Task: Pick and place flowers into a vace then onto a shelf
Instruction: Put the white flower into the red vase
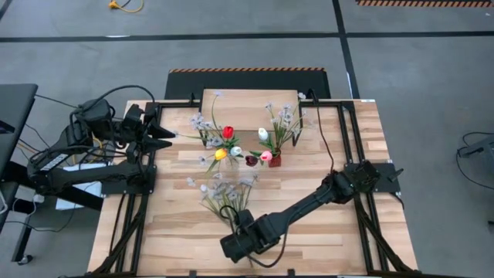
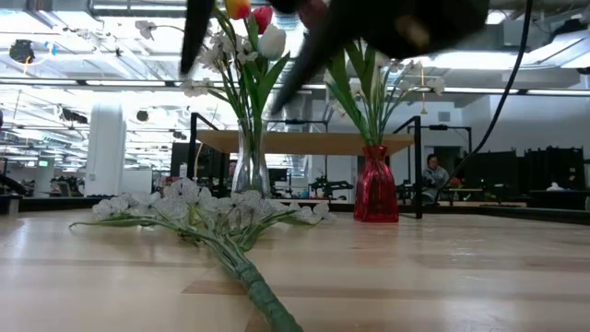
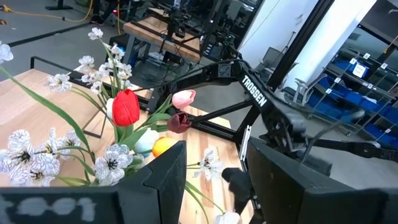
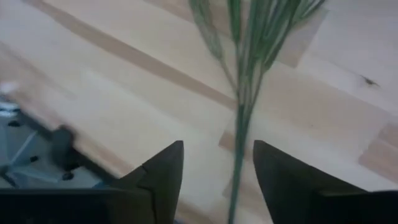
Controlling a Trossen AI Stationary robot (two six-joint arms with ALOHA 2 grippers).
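Note:
A spray of small white blossoms lies flat on the tabletop, its green stem toward the near edge. My right gripper hangs over that stem end, pointing steeply down. It is open, with one finger on each side of the stem, and I see no touch. A clear glass vase holds red, yellow and white tulips. A red vase holds pink and white tulips plus sprays. The shelf stands behind both vases. My left gripper waits open and level at the table's left, facing the clear vase.
Both vases stand mid-table just in front of the shelf's black legs. Bare wood lies to the right of the spray and along the near edge. A person sits in the room far behind the table.

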